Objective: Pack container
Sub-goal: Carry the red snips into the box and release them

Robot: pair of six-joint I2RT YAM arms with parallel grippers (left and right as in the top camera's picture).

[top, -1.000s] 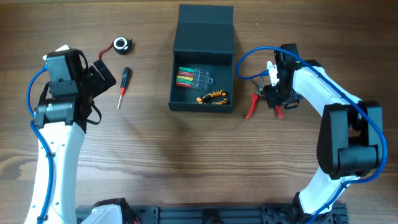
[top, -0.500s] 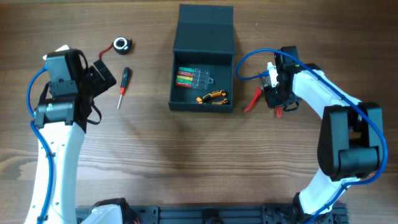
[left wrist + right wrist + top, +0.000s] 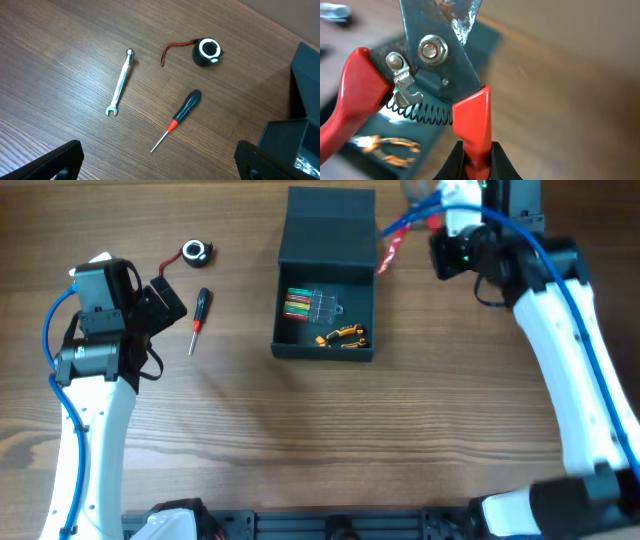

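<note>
One wide surface [image 3: 330, 440]: wood grain, all the gear laid out on it.
Container [image 3: 322, 352]: dark box, centre back, flap lid thrown open away from the arms.
Right hand [image 3: 476, 150]: up by the lid's right edge, clenched on one red handle of the cutters [image 3: 440, 65], just beside the container!
Left hand [image 3: 168, 298]: released, fingers wide, well apart on the container's left.
Inside the container: coloured bit set [image 3: 312, 305] at the back, orange-black pliers [image 3: 342, 336] at the front.
Loose by the left hand: wrench [image 3: 121, 81], screwdriver [image 3: 182, 112], tape measure [image 3: 207, 50].
</note>
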